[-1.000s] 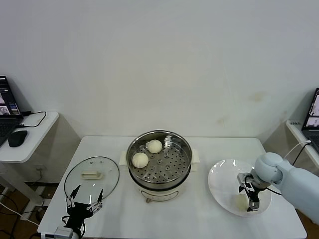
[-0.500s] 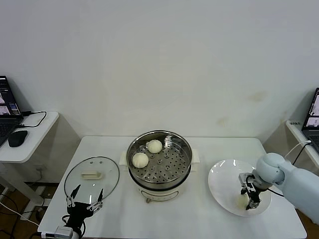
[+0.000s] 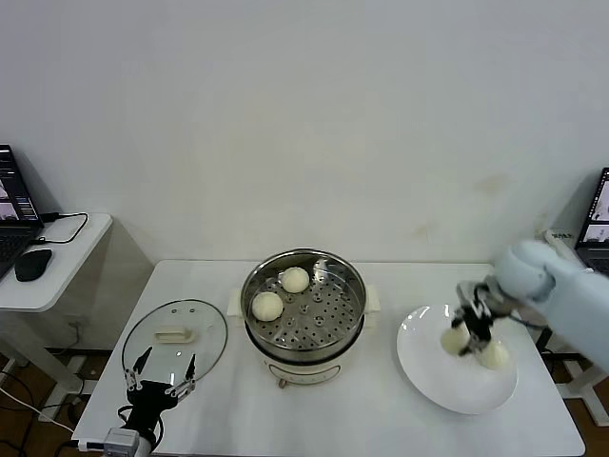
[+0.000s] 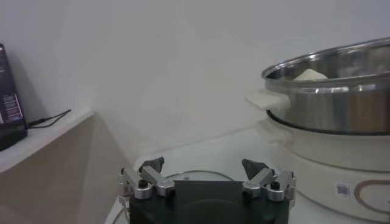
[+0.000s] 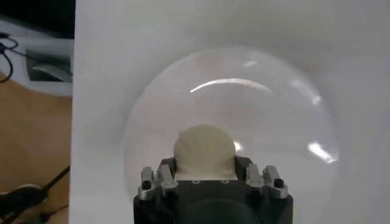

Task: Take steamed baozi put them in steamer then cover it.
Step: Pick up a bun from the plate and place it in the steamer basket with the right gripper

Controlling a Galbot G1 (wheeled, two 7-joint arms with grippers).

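Note:
My right gripper (image 3: 465, 332) is shut on a cream-white baozi (image 3: 454, 339) and holds it above the white plate (image 3: 433, 376). In the right wrist view the baozi (image 5: 205, 149) sits between the right gripper's (image 5: 205, 164) jaws, over the plate (image 5: 286, 115). A second baozi (image 3: 494, 355) lies on the plate. Two baozi (image 3: 295, 279) (image 3: 267, 306) rest on the perforated tray of the steel steamer (image 3: 335, 319). The glass cover (image 3: 175, 340) lies flat left of the steamer. My left gripper (image 3: 160, 384) is open and empty at the cover's near edge.
The steamer (image 4: 332, 91) stands close to my left gripper (image 4: 204, 167) in the left wrist view. A side table with a laptop and mouse (image 3: 32, 264) stands at far left. Another laptop (image 3: 598, 228) stands at far right.
My right gripper has risen off the plate with a baozi in it, moving toward the table's back. One baozi stays on the plate. The left arm has barely moved.

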